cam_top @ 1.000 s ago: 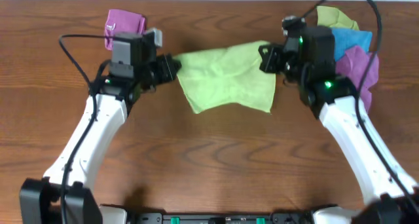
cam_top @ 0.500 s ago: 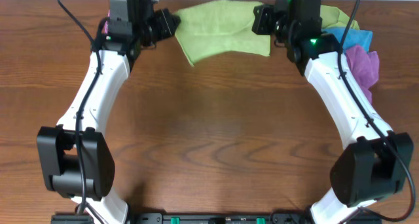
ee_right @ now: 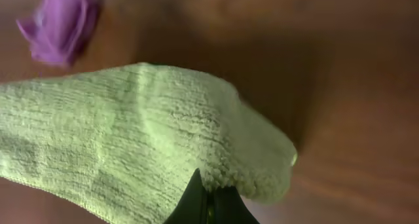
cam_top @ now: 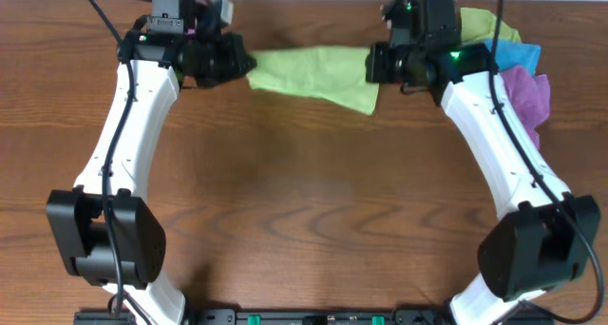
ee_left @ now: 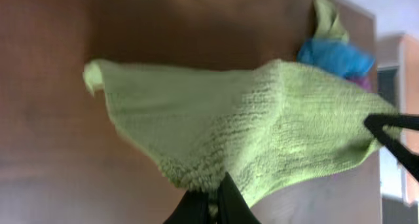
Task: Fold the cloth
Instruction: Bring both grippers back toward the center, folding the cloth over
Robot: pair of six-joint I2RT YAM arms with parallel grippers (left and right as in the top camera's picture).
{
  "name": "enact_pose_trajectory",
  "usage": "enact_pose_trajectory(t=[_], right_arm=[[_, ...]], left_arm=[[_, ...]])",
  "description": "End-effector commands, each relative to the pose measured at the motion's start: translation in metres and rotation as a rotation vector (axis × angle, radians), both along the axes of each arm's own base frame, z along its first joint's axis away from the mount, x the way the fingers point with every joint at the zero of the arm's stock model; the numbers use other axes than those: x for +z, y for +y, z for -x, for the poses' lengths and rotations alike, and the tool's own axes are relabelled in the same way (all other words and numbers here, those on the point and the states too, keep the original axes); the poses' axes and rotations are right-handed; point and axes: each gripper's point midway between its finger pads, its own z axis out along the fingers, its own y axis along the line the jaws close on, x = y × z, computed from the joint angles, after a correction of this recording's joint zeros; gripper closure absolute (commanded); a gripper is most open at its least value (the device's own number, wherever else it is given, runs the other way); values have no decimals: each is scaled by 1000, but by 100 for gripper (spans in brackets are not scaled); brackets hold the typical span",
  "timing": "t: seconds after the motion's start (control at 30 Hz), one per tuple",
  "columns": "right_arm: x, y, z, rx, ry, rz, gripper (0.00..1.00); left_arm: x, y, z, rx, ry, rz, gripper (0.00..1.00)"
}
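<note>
Left jaws and right jaws clench opposite ends of the cloth (cam_top: 304,68); it stretches between them.

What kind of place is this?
Probably a robot practice lab, not a home: a brown wooden table, two white robot arms whose left claw and right claw pinch a light lime-green fluffy cloth, and a heap of spare coloured cloths.

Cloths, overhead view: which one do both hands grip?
The lime-green cloth, stretched between the left hand and right hand; the olive cloth, blue cloth and purple cloth lie unheld.
</note>
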Motion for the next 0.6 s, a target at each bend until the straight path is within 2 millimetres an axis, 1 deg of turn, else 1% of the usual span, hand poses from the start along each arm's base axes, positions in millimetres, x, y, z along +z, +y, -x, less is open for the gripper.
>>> enact_pose_trajectory(t=[0.0, 0.13, 0.3, 0.37, 0.43, 0.57], right_arm=[[-1, 16, 22, 92, 38, 28, 99], [-13, 18, 45, 111, 136, 53, 98], [-22, 15, 66, 139, 220, 74, 99], [-24, 19, 74, 163, 251, 60, 98], [-21, 29, 83, 220, 264, 19, 98], [-29, 35, 94, 247, 283, 47, 98]], left_arm=[[-5, 3, 13, -82, 8, -40, 94], [-18, 5, 39, -125, 108, -65, 94], [-46, 9, 77, -174, 261, -84, 94], [-57, 8, 88, -180, 308, -71, 94], [-66, 6, 97, -186, 345, -54, 94], [-81, 7, 110, -203, 388, -56, 94]])
